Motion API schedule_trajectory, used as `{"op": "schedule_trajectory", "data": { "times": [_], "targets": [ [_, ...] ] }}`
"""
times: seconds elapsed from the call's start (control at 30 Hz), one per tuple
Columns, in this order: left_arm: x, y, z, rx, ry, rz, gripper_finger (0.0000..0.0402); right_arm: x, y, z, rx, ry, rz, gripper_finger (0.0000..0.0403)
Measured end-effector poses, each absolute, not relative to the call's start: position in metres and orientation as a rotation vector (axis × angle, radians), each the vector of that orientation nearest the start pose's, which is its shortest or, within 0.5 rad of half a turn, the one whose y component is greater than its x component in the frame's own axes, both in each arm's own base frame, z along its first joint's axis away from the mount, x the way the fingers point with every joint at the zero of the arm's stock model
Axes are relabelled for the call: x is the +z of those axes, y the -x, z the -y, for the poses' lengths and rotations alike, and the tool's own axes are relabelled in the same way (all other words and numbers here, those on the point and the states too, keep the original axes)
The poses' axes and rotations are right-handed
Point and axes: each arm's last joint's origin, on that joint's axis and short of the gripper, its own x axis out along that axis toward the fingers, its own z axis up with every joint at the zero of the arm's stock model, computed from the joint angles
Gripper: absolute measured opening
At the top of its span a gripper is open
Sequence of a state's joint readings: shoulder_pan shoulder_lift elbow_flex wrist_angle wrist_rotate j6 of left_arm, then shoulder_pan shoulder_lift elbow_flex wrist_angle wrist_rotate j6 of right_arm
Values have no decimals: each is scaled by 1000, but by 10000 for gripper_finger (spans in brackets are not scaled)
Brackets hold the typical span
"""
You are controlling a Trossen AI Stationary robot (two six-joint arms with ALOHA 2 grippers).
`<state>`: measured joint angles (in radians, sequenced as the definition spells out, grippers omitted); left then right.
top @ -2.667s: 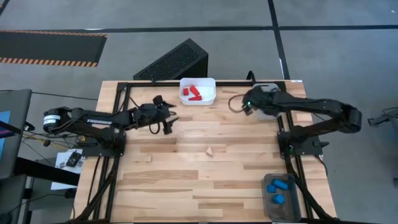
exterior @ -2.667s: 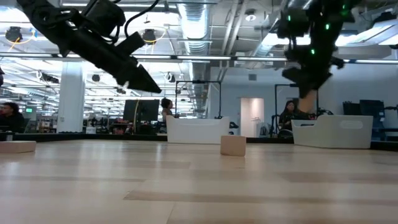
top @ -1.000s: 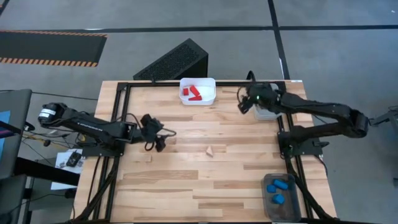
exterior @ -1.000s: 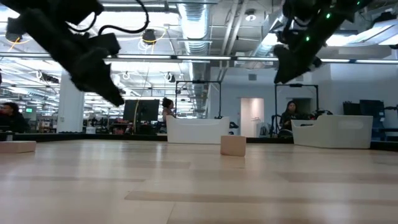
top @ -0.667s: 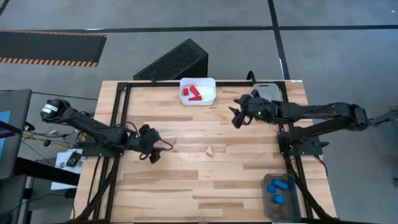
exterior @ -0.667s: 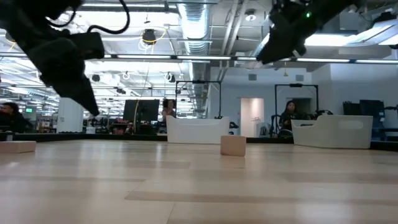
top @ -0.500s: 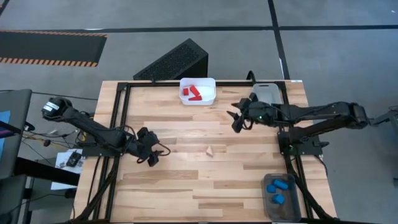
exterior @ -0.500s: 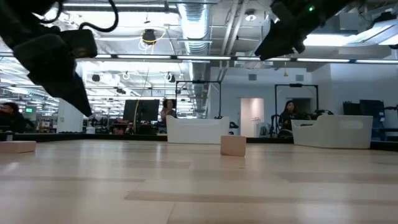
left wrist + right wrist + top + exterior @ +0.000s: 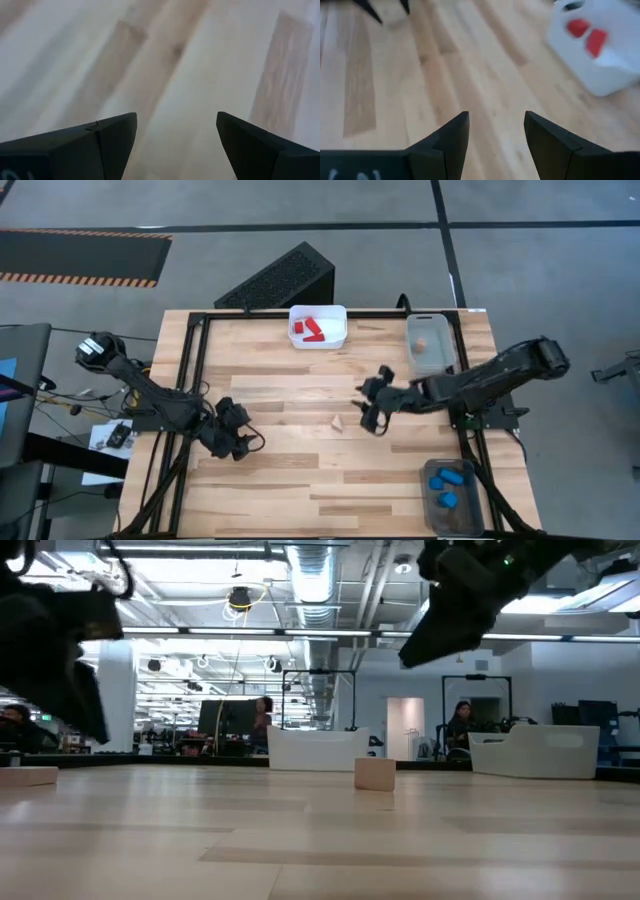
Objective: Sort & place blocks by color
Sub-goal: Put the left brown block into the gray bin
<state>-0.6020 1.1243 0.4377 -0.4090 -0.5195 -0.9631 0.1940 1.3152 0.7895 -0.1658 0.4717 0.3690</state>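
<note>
Looking down from the high view: a pale wood block (image 9: 339, 423) lies on the worktop (image 9: 300, 470) near the middle. Right claw (image 9: 371, 409) hovers just beside that block, on the side toward the clear bin (image 9: 428, 343); fingers apart, nothing between them. Left claw (image 9: 240, 442) sits well apart from the block, on the opposite side, fingers apart and empty. White bin (image 9: 318, 326) at the far edge beyond the block holds red blocks (image 9: 308, 330). Clear bin holds one pale piece (image 9: 422, 343). Grey bin (image 9: 451, 496) at the near corner, well away from the block, holds blue blocks (image 9: 446, 479).

Low view: wood block (image 9: 374, 773) rests flat on the worktop, nothing touching it. One dark claw (image 9: 448, 615) hangs above and to one side of the block; another dark arm part (image 9: 55, 650) shows far off on its other side. White bin (image 9: 314, 750) stands behind the block.

Left wrist view: left claw (image 9: 175, 137) fingers (image 9: 117, 137) spread wide over bare planks.

Right wrist view: right claw (image 9: 495, 130) fingers (image 9: 455, 132) apart, empty; white bin (image 9: 605, 40) with red blocks (image 9: 587, 34) ahead.
</note>
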Motion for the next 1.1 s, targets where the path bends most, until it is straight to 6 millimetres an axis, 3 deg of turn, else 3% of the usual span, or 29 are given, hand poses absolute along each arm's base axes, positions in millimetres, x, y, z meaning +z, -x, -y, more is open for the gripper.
{"op": "schedule_trajectory", "data": {
  "times": [0.17, 0.33, 0.73, 0.9, 1.1],
  "targets": [
    [137, -150, 99, 315, 318, -972, 263, 205, -275, -61, -336, -120, -645, 212],
    [127, -146, 99, 343, 277, -1059, 263, 195, -278, -76, -291, -99, -663, 211],
    [137, -148, 101, 303, 166, -1134, 263, 203, -278, -78, -276, -132, -607, 210],
    [135, -140, 98, 293, 153, -1264, 263, 205, -280, -79, -246, -157, -583, 208],
    [133, -138, 97, 285, 129, -1278, 263, 206, -281, -80, -237, -163, -578, 207]
  ]
}}
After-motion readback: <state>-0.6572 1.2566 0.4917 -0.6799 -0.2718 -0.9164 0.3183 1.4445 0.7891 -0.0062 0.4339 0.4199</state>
